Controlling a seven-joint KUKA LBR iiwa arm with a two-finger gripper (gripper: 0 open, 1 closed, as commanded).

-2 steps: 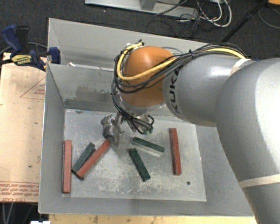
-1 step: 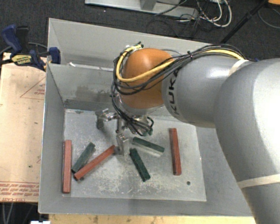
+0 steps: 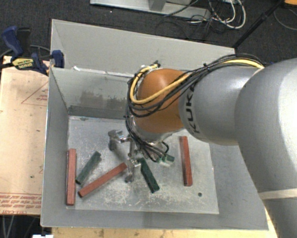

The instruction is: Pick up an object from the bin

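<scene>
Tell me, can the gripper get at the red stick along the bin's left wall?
Probably yes. The red stick lies flat with nothing on it, and the green stick beside it lies apart. The gripper hangs mid-bin. The left wall is close by, so room on that side may be tight.

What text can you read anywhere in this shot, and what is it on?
"KUK": sideways on the arm's grey casing; any further letters are hidden by cables.
No readable marks on the sticks in the bin.
</scene>
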